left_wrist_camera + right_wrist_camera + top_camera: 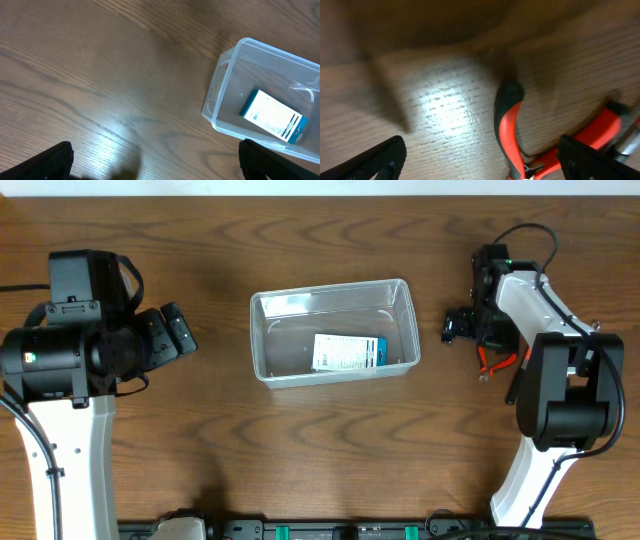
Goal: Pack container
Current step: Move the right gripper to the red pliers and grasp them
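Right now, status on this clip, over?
Left fingers open, empty. Right fingers open around red-handled pliers, not gripping. Container holds one white-and-blue box; opening unobstructed.

Clear container (257, 340), white-and-blue box (348, 353), seemingly red-black pliers (508, 127).

The brown wood-grain worktop (100, 75) fills most of the view, with a pale glare patch near the bottom. A clear plastic container (216, 100) sits on it, 2 rounded corners showing. A white-and-blue box (274, 116) lies flat on the container's floor. The left hand (160, 162) shows 2 dark fingers (47, 162) spread wide apart, clear of the container and gripping nothing.
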`<state>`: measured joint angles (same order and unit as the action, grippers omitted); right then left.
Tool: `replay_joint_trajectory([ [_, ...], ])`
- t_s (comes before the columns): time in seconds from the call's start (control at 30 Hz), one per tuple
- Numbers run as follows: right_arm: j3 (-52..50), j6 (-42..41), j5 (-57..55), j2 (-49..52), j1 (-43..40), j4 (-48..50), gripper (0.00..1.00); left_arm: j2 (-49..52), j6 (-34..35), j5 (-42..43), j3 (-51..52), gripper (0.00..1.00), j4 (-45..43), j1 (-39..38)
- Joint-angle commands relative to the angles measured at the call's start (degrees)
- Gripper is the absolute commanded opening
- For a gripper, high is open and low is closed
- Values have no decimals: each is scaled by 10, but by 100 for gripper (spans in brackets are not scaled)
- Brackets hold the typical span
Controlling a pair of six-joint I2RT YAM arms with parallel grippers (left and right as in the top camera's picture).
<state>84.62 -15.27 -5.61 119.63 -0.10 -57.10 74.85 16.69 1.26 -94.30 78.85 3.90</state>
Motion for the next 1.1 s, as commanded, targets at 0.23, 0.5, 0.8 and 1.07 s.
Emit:
replay_joint_trajectory([
  [0.23, -11, 8, 20, 5, -4, 8, 96, 1, -5, -7, 3, 98, 0, -1],
  [0.5, -18, 7, 20, 5, -4, 14, 96, 1, -5, -7, 3, 98, 0, -1],
  [0.8, -45, 7, 20, 5, -4, 44, 97, 1, -5, -7, 3, 98, 0, -1],
  [1.07, -45, 7, 20, 5, -4, 46, 79, 1, -5, -7, 3, 98, 0, -1],
])
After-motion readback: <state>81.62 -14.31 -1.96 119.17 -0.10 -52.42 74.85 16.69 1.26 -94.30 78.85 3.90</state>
